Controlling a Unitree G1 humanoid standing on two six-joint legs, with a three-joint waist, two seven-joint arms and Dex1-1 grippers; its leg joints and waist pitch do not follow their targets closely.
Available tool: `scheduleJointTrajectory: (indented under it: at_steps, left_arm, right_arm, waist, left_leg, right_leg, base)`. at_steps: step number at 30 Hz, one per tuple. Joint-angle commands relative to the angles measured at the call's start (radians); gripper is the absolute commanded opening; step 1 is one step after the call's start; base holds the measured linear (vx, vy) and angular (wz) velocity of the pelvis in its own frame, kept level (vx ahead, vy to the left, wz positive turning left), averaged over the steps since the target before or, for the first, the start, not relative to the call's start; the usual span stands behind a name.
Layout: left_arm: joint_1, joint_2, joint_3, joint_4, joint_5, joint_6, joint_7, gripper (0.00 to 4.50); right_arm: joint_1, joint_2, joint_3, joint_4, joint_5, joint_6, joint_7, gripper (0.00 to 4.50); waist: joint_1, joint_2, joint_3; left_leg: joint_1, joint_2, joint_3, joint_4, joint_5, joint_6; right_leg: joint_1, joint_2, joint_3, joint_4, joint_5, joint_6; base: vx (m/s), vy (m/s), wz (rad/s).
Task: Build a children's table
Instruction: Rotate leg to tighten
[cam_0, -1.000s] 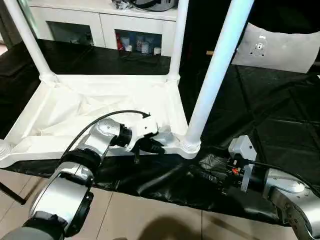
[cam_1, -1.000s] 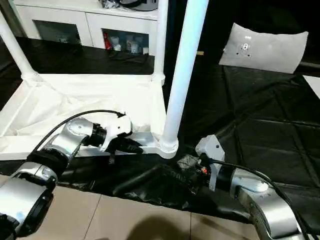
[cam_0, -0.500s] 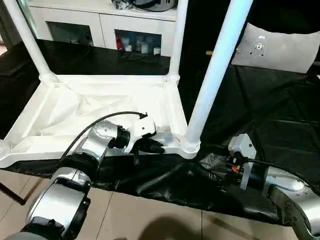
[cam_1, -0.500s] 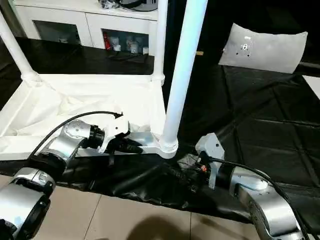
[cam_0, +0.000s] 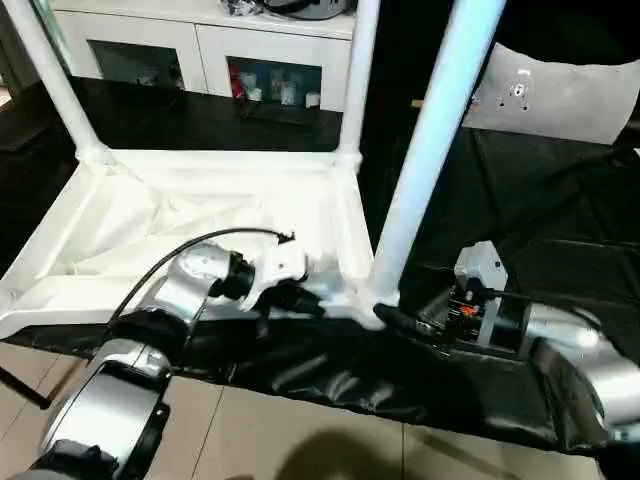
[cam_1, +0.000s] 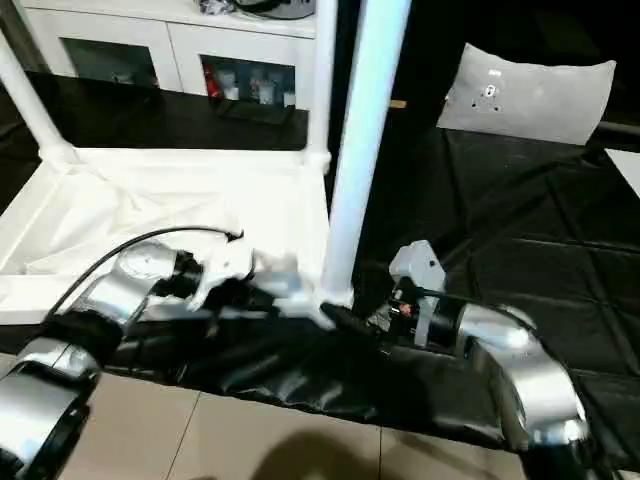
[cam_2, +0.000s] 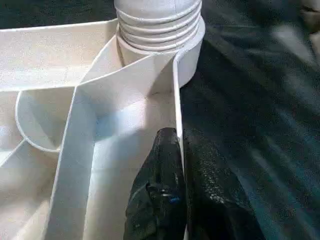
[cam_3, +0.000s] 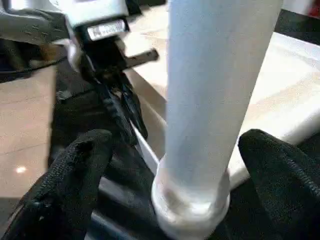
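Viewing: I look from the head camera down on the table (cam_0: 200, 215), which lies upside down on a black sheet (cam_0: 540, 230).
Table: ribbed underside up, filling the scene from 9 o'clock to the centre; its near rim runs along the sheet's near edge.
Legs: three stand upright in corner sockets, one at 11 o'clock (cam_0: 45, 75), one at 12 o'clock (cam_0: 358, 75), and the near leg (cam_0: 430, 150) just right of centre.
Left gripper (cam_2: 181, 150): I have it pinched tight on the table's thin near rim wall, one finger (cam_2: 162, 170) inside the rim and one outside, at about 9 o'clock from the near leg's socket.
Right gripper (cam_3: 165, 165): spread wide, one finger (cam_3: 75, 170) on each side of the near leg's threaded base; I cannot tell whether either finger touches the leg. It comes in from 4 o'clock, low over the sheet.
Near socket (cam_2: 192, 45): the ribbed end of the leg sits in it, just beyond the left fingertips.
Cabinet (cam_0: 200, 45): white, with shelves, at 12 o'clock beyond the table.
Board (cam_0: 560, 95): flat and white, on the sheet at 2 o'clock, well apart from the table.
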Motion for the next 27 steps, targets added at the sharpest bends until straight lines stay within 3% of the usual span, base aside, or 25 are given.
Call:
scheduleJointTrajectory:
  at_steps: [1, 2, 3, 5, 7, 16, 27]
  left_arm:
    - [0.020, 0.002, -0.071, -0.020, 0.026, -0.023, -0.074, 0.00]
    - [0.020, 0.004, -0.079, -0.032, 0.027, -0.030, -0.086, 0.00]
    - [0.020, 0.005, -0.080, -0.034, 0.027, -0.032, -0.088, 0.00]
    - [0.016, 0.006, -0.087, -0.050, 0.030, -0.042, -0.102, 0.00]
    - [0.010, 0.010, -0.093, -0.051, 0.039, -0.054, -0.105, 0.00]
    - [0.006, 0.020, -0.103, -0.063, 0.035, -0.056, -0.116, 0.00]
    - [0.009, 0.026, -0.109, -0.062, 0.039, -0.058, -0.109, 0.00]
  right_arm:
    - [-0.028, -0.013, 0.009, 0.045, 0.013, -0.022, 0.062, 4.33]
    - [-0.045, -0.020, 0.019, 0.070, 0.012, -0.027, 0.097, 4.05]
    - [-0.049, -0.022, 0.021, 0.075, 0.012, -0.028, 0.107, 4.05]
    - [-0.072, -0.036, 0.039, 0.114, 0.013, -0.033, 0.191, 3.92]
    - [-0.083, -0.046, 0.055, 0.133, 0.009, -0.034, 0.238, 3.66]
    - [-0.142, -0.034, 0.078, 0.268, -0.033, -0.116, 0.309, 2.91]
    - [-0.175, -0.020, 0.100, 0.330, -0.051, -0.153, 0.369, 2.02]
  waist:
    - [0.000, -0.016, -0.063]
    - [0.006, -0.012, -0.063]
    - [0.008, -0.012, -0.064]
    - [0.016, -0.019, -0.064]
    - [0.024, -0.016, -0.065]
    - [0.026, -0.017, -0.067]
    - [0.028, -0.022, -0.069]
  left_leg:
    - [0.003, 0.081, -0.023, -0.068, -0.033, 0.108]
    - [0.008, 0.082, -0.021, -0.067, -0.043, 0.102]
    - [0.010, 0.082, -0.020, -0.067, -0.047, 0.099]
    - [0.006, 0.084, -0.020, -0.067, -0.045, 0.097]
    - [0.006, 0.085, -0.020, -0.066, -0.038, 0.099]
    - [0.002, 0.081, -0.021, -0.065, -0.031, 0.091]
    - [0.002, 0.082, -0.020, -0.062, -0.017, 0.102]
  right_leg:
    - [0.052, -0.114, 0.061, -0.057, -0.023, -0.260]
    - [0.049, -0.113, 0.062, -0.059, -0.040, -0.262]
    - [0.048, -0.113, 0.061, -0.057, -0.042, -0.264]
    - [0.051, -0.113, 0.060, -0.055, -0.045, -0.259]
    - [0.049, -0.113, 0.059, -0.052, -0.043, -0.256]
    - [0.051, -0.113, 0.055, -0.052, -0.035, -0.257]
    - [0.052, -0.112, 0.054, -0.047, -0.023, -0.260]
  base:
    - [0.000, 0.000, 0.00]
    - [0.000, 0.000, 0.00]
    - [0.000, 0.000, 0.00]
    - [0.000, 0.000, 0.00]
    - [0.000, 0.000, 0.00]
    - [0.000, 0.000, 0.00]
    - [0.000, 0.000, 0.00]
